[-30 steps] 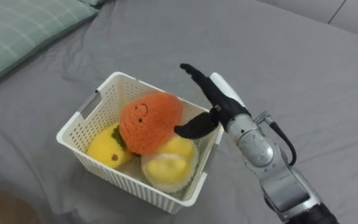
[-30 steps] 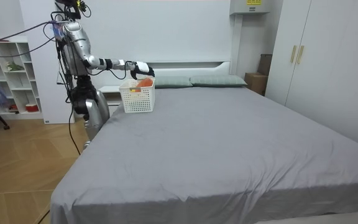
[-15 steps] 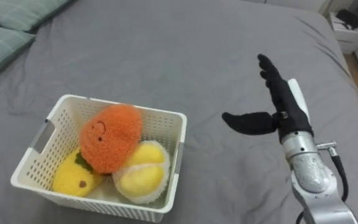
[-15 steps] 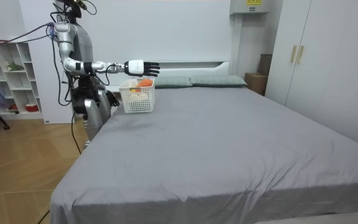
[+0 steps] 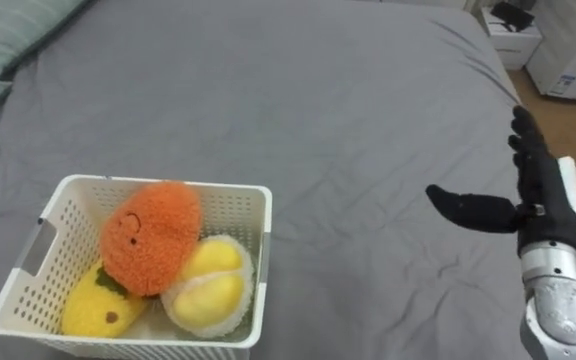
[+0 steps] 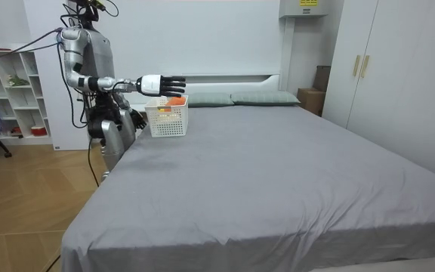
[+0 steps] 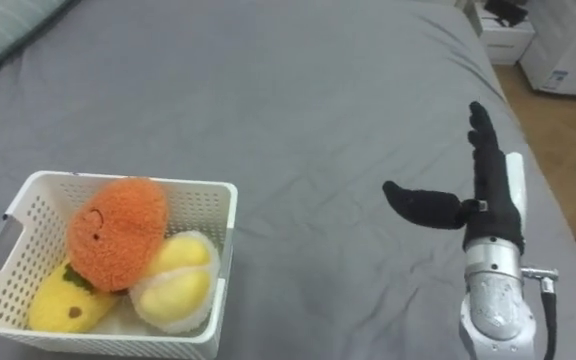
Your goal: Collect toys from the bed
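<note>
I'm working in a bedroom of a home. A wide bed (image 6: 263,174) under a grey sheet takes up most of the room, with green checked pillows (image 6: 265,98) laid against a white headboard (image 6: 225,78). On the room view's right stands a tall white wardrobe (image 6: 399,75) with slim handles. On its left a white cubby shelf unit (image 6: 10,91) holds small household things, and the floor (image 6: 21,204) is warm wood boards.

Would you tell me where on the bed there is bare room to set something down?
The grey bed is bare between the white basket and the open right hand, and from the basket up to the pillows. The basket itself is crowded: an orange plush and yellow plush toys fill it.
</note>
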You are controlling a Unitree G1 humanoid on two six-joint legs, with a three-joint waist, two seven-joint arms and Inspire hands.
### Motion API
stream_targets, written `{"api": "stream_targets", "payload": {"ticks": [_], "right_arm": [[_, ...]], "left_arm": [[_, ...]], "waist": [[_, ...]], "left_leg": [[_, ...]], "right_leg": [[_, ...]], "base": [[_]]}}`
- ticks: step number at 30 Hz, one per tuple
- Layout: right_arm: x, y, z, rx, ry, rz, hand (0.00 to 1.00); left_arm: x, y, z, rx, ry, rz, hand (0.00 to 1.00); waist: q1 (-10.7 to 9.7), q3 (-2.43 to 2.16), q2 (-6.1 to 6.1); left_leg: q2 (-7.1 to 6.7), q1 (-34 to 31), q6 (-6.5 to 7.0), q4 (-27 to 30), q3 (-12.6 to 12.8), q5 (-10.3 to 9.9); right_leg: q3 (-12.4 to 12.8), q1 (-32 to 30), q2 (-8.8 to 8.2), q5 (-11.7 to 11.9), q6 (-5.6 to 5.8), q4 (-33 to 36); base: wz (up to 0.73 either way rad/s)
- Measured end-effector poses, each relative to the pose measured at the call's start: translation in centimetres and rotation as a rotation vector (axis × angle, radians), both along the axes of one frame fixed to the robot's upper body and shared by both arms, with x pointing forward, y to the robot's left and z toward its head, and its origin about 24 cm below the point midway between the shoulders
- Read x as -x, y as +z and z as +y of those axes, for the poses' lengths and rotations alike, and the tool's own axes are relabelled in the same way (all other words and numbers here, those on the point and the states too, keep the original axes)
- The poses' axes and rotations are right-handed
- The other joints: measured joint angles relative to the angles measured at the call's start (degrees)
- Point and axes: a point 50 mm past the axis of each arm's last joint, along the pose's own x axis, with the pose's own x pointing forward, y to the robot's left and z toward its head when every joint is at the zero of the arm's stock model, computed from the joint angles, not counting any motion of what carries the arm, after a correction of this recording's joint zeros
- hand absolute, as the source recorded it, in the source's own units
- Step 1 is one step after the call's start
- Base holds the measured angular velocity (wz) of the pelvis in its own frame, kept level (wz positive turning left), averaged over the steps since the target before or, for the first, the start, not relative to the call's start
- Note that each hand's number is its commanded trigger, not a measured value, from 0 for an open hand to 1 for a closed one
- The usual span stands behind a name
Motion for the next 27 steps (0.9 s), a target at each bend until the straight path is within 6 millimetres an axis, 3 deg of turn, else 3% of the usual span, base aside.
{"api": "stream_targets", "payload": {"ticks": [3,7,10,13,21,24,27], "right_arm": [[1.0,-0.8,-1.5,-0.027,-0.102,0.019,0.0],[1.8,-2.0,-2.3,-0.079,-0.172,0.046,0.0],[3.1,-3.7,-2.7,-0.127,-0.222,0.103,0.0],[5.0,-6.7,-3.3,-0.224,-0.295,0.201,0.0],[13.8,-15.4,-3.0,-0.568,-0.524,0.57,0.0],[17.8,-17.9,-2.4,-0.632,-0.619,0.744,0.0],[21.2,-19.1,-1.2,-0.722,-0.697,0.842,0.0]], "left_arm": [[0.1,0.1,0.2,-0.004,0.018,-0.007,0.0],[0.6,0.0,0.3,-0.01,0.029,0.007,0.0],[0.9,0.0,0.3,-0.016,0.037,0.012,0.0],[1.2,0.1,0.5,-0.025,0.045,0.016,0.0],[1.6,0.0,0.4,-0.021,0.048,0.027,0.0],[1.7,-0.1,0.4,-0.014,0.05,0.037,0.0],[1.8,-0.2,0.2,-0.007,0.051,0.041,0.0]], "waist": [[-0.4,0.28,-0.37],[-1.4,0.32,-0.37],[-1.5,0.3,-0.5],[-1.9,0.19,-0.74],[-2.5,0.24,-0.33],[-2.9,0.28,0.14],[-3.0,0.38,0.4]], "left_leg": [[0.0,0.1,-0.02,0.0,0.2,0.0],[0.06,0.4,-0.05,-0.2,0.8,-0.1],[0.24,0.5,-0.15,-0.4,1.3,-0.3],[0.43,0.5,-0.31,-0.3,1.5,-0.5],[0.73,0.5,-0.73,-0.3,1.5,-0.8],[0.68,0.4,-0.73,-0.1,1.2,-0.8],[0.66,0.5,-0.77,-0.1,1.2,-0.9]], "right_leg": [[0.7,-0.1,0.14,0.0,0.03,0.0],[1.4,-0.1,0.31,-0.1,0.1,-0.1],[1.8,-0.2,0.46,-0.2,0.09,-0.2],[2.0,-0.1,0.63,-0.2,0.07,-0.8],[2.0,0.2,0.95,-0.2,-0.05,-1.0],[1.9,0.3,0.92,-0.4,-0.24,-1.0],[1.9,0.1,0.9,-0.7,-0.48,-0.8]], "base": [[-0.06],[-0.07],[-0.09],[-0.02],[0.0],[0.01],[0.0]]}}
